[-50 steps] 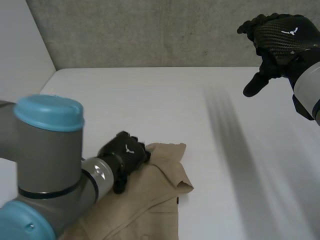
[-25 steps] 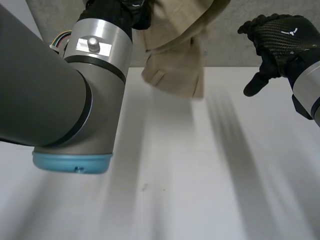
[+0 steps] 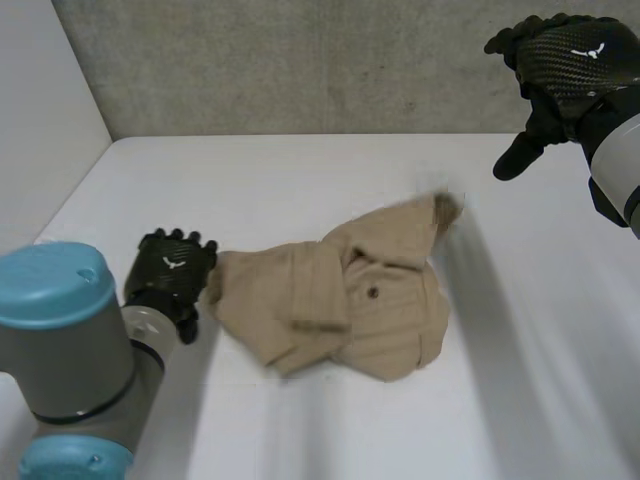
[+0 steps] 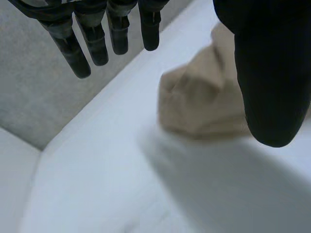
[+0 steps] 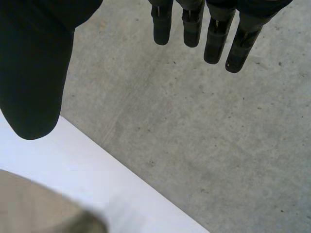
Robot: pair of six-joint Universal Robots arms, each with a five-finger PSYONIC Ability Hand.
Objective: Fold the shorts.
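Note:
The tan shorts point(image 3: 340, 300) lie crumpled in a loose heap near the middle of the white table point(image 3: 300, 170), a button showing on top. My left hand point(image 3: 172, 272) is moving a little above the table at the heap's left edge, just beside the cloth, fingers point(image 4: 92, 39) straight and holding nothing. In the left wrist view the shorts point(image 4: 204, 102) sit beyond the thumb point(image 4: 267, 82), apart from it. My right hand point(image 3: 565, 75) hangs high over the far right of the table, open and empty, its fingers point(image 5: 194, 24) straight against the concrete wall. A corner of the shorts point(image 5: 34, 206) shows below it.
A grey concrete wall point(image 3: 300, 60) runs along the table's far edge, and a white side wall point(image 3: 40, 120) stands at the left. Bare table surface lies right of and in front of the shorts.
My left hand lifted the shorts high, then let them go; they have dropped in a heap at mid-table. The left arm has come back down. The right hand has barely moved.

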